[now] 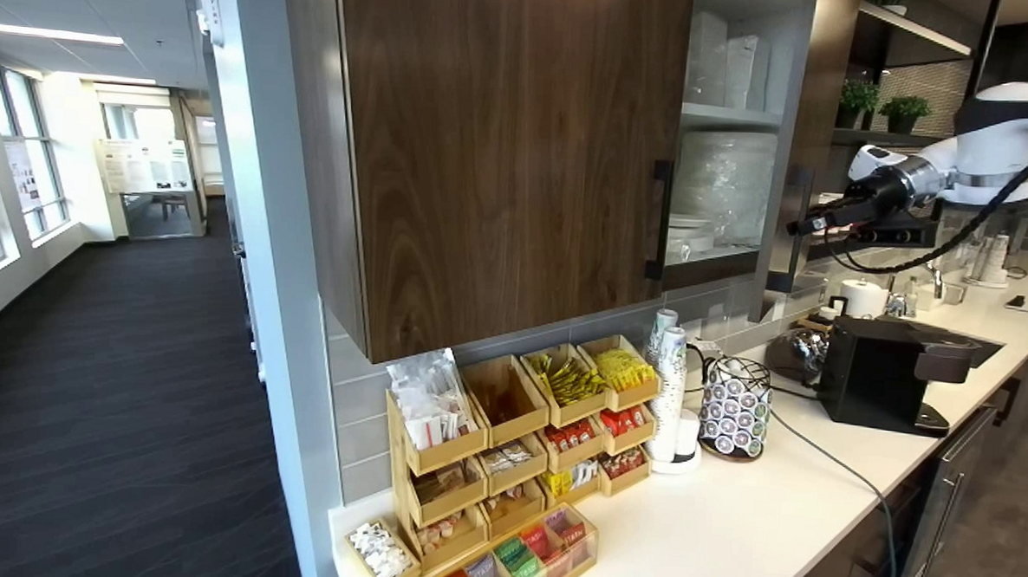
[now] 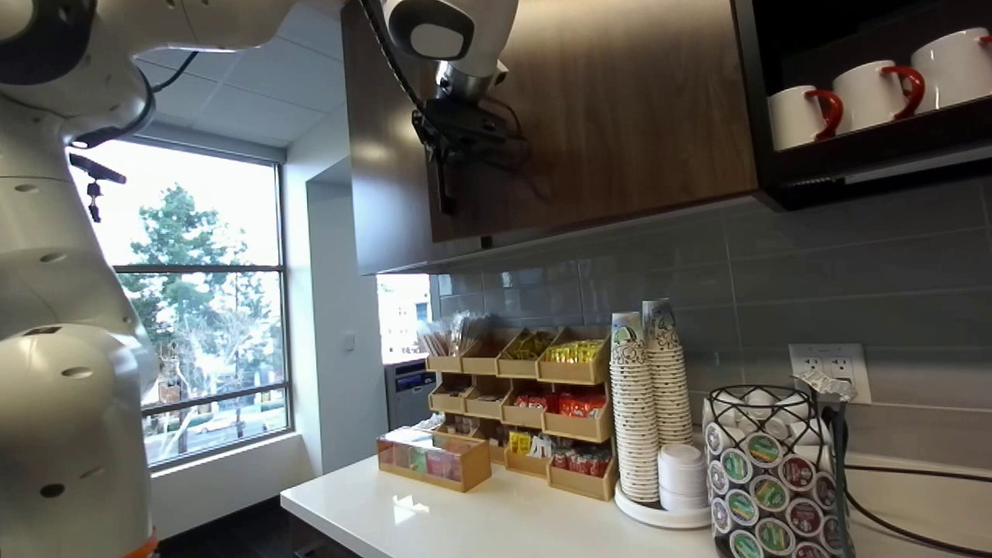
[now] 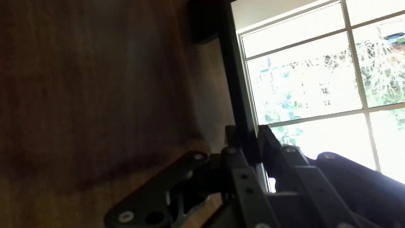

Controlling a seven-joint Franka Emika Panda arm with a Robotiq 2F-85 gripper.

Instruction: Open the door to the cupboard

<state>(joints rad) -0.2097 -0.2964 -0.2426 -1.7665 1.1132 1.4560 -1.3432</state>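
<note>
While dark flooring (image 1: 110,392) recedes in an exterior view, a white table (image 1: 713,505) runs beneath the wood-grained cupboard (image 1: 502,167), its pale shelved interior (image 1: 730,116) partly exposed. In an exterior view the door (image 2: 628,116), a flat brown panel, stands ajar above glossy grey tiles (image 2: 651,263). In the wrist view the jaws are closed around its slim black bar handle (image 3: 238,88), a gridded window (image 3: 303,88) beyond.

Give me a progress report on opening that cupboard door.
Done: the gripper is closed on the black bar handle in the wrist view.
In hand: the door stands partway open; an exterior view shows a pale shelf inside the cupboard.
Left: probably swinging it wider, then letting go, as the handle is gripped.
</note>
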